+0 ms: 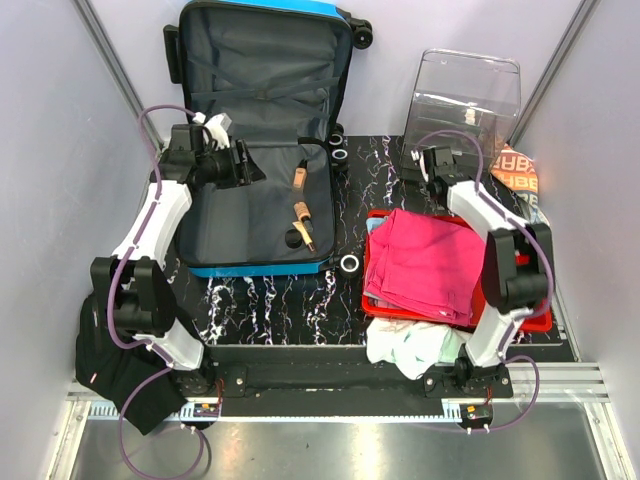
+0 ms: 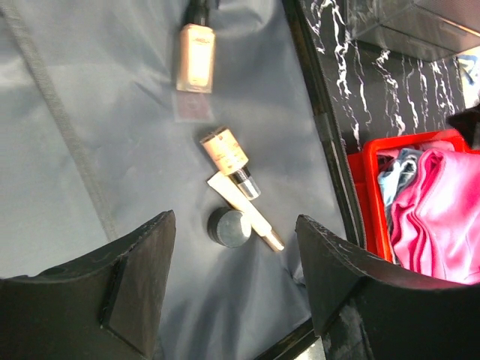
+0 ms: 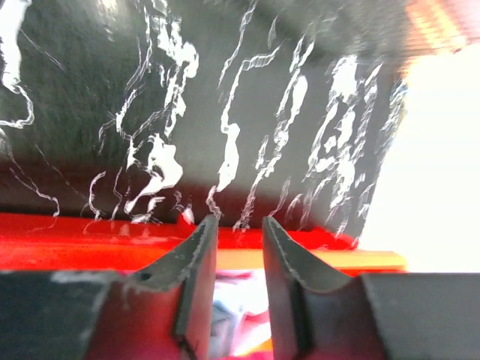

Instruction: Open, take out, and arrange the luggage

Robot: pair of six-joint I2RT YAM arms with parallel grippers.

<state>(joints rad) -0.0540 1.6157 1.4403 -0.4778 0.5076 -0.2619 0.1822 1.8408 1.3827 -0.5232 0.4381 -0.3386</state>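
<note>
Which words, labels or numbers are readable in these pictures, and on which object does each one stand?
"HBE", approximately, in white letters, partly cut off: on the orange fabric item beyond the red tray.
Labels on the foundation bottles in the blue suitcase: too blurred to read.
No other text is visible.

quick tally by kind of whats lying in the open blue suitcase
inside the blue luggage:
beige bottles: 2
slim tube: 1
round dark jar: 1
total: 4
</note>
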